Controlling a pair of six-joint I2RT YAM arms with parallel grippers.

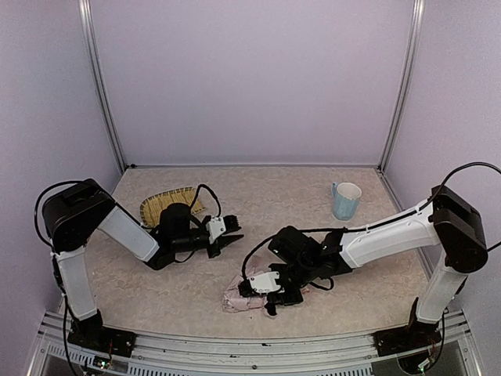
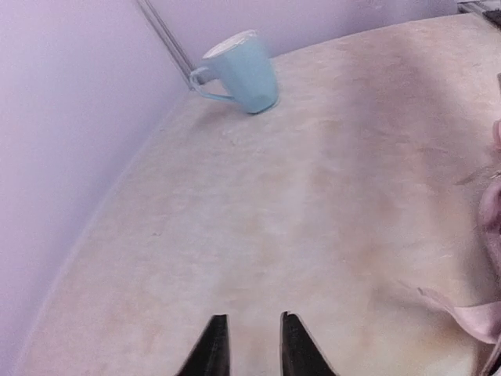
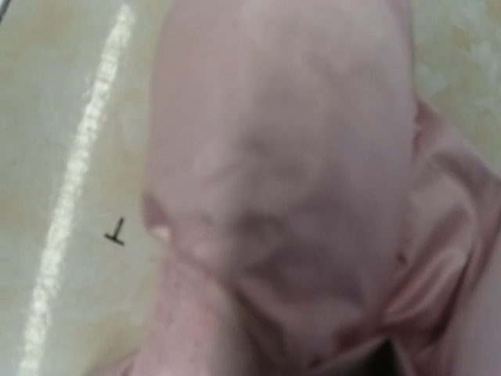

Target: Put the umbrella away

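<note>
— Start nearest: see the umbrella [image 1: 233,299], a crumpled pink heap on the table [image 1: 274,196], nearer than the mug [image 1: 345,200] and left of it?
— Seen. Note the right jaws down on it; can't tell whether clamped on fabric or merely resting (nothing but blurred pink in the wrist view).
— Risk of catching only loose cloth, then: likely to slip free or sag open on lifting.
— Now the left jaws, further left of the mug: slightly parted, holding nothing.
— Beware swinging them into the tray [image 1: 160,205], farthest left of the mug.
</note>
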